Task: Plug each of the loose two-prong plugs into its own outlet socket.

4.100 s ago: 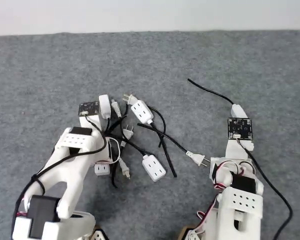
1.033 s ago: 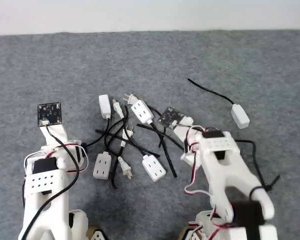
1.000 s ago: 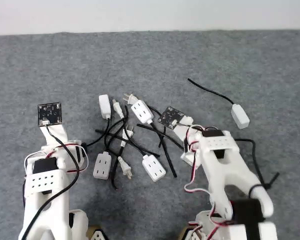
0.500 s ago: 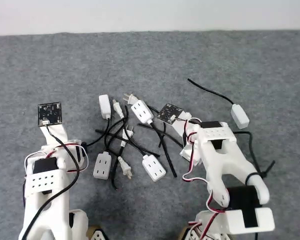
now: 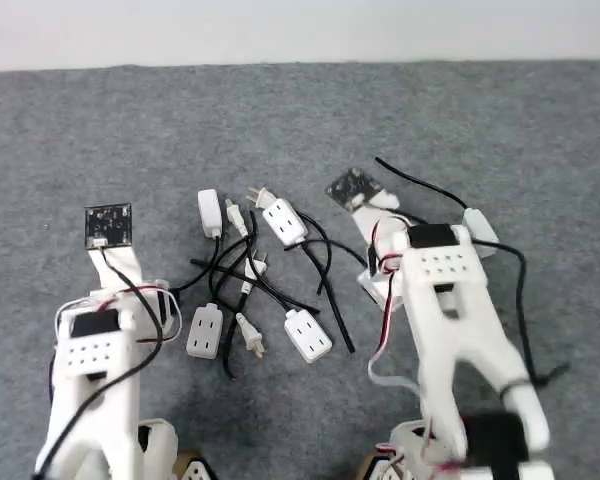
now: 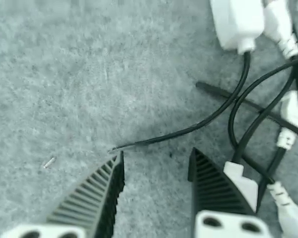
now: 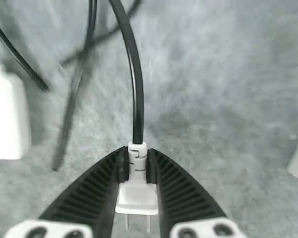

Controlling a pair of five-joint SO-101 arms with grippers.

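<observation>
Worktop (image 6: 64, 74), grey and fuzzy, spreads below. Left tool (image 6: 156, 154) partly open, a white socket (image 6: 241, 181) just beside one finger, black cords (image 6: 238, 94) ahead. Right tool (image 7: 136, 151) pinched on a white plug (image 7: 136, 193), its black cord (image 7: 134, 74) running straight ahead.

The right wrist view's edge cuts off a blurred white socket (image 7: 5, 114).
</observation>
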